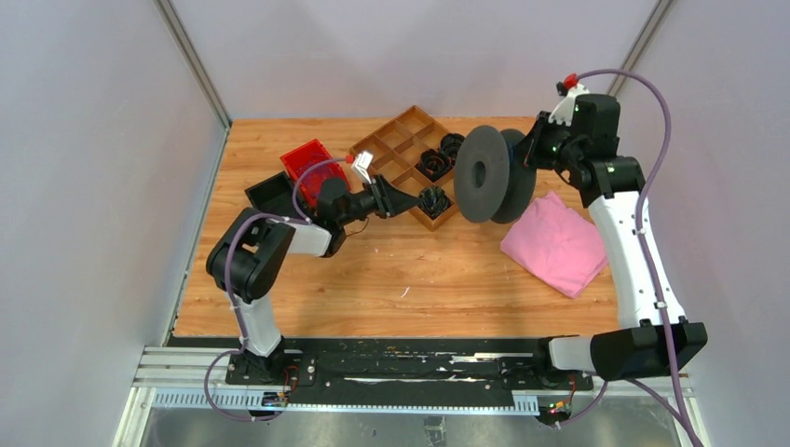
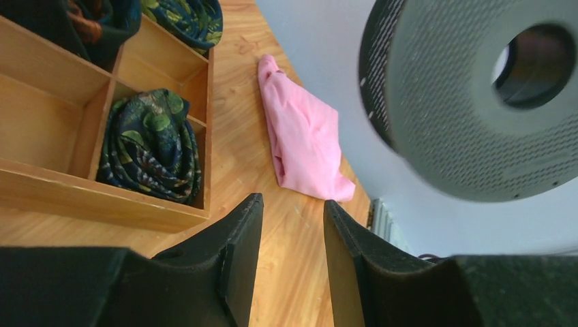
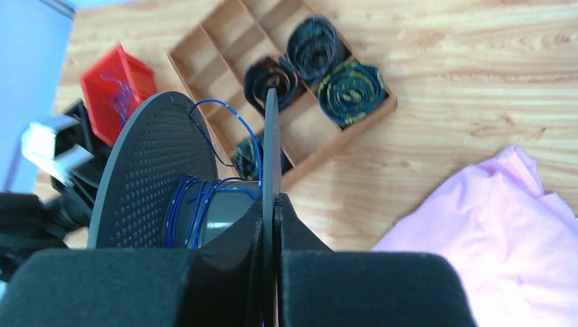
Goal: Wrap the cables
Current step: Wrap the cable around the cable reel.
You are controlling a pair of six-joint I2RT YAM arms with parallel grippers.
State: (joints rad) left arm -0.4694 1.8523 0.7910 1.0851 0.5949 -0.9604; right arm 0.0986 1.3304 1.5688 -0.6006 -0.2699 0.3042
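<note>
The worktop point(image 1: 410, 279) carries a wooden tray point(image 1: 396, 140). To the tray's right the spool point(image 1: 484, 174) is held raised and hides the tray's right corner, its flange clamped in the right pincer point(image 3: 272, 204). A pink cloth point(image 1: 556, 244) lies further right, and a red bin point(image 1: 307, 163) sits left of the tray. Rolled-up dark patterned cloths fill some tray compartments. The left pincer point(image 2: 293, 225), partly open and empty, hovers beside the tray's near edge.

Bears, on a light-brown wood-grain tabletop point(image 1: 410, 279), a shallow wooden tray split into square compartments point(image 1: 407, 123) at the far middle. Carries a folded pink cloth point(image 1: 556, 242) on the right, near the tray's right corner but apart from it. Holds at the far left a red slotted plastic bin point(image 1: 307, 166) and, just beside it, what looks like a black open box point(image 1: 270, 194), partly hidden.
</note>
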